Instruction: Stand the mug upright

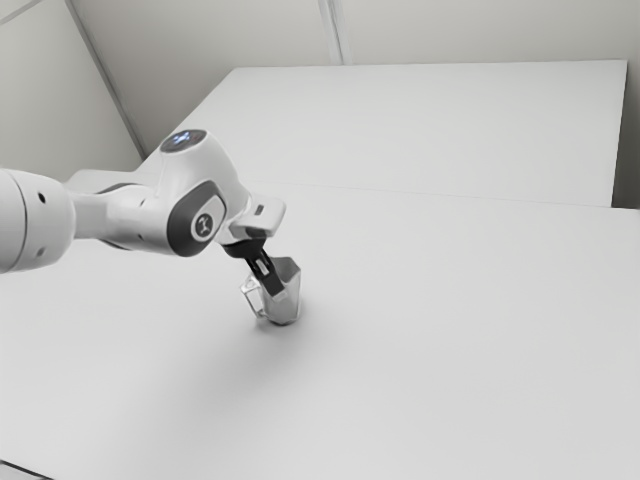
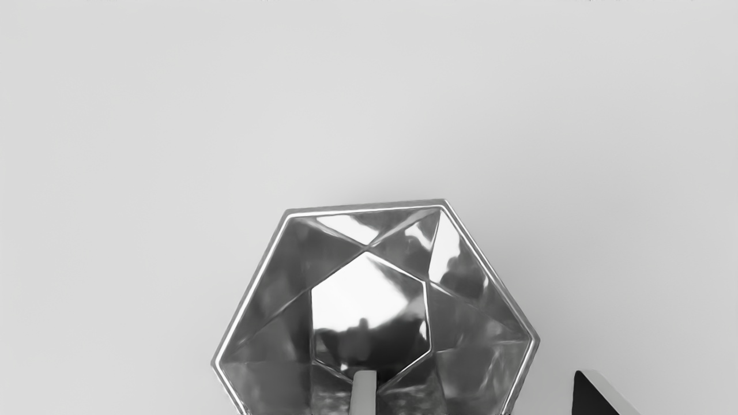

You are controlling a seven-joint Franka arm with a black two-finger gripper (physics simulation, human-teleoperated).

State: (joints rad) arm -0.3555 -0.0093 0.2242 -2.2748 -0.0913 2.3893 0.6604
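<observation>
The gripper (image 1: 277,291) is at the mug in the exterior view, angled down over it. The shiny, faceted metal mug (image 1: 291,304) has its opening upward, its base low at the table and its handle toward the exterior view's left; whether it leans slightly, I cannot tell. In the wrist view, I look into the six-sided mouth of the mug (image 2: 369,305). There the gripper (image 2: 473,383) is open, with one finger (image 2: 364,395) over the mug's mouth and the other (image 2: 599,397) outside its rim. The mug's near rim is cut off.
A broad white table (image 1: 450,350) surrounds the mug. Another pale surface (image 1: 430,130) lies farther back, in front of pale walls. The arm reaches in from the exterior view's left.
</observation>
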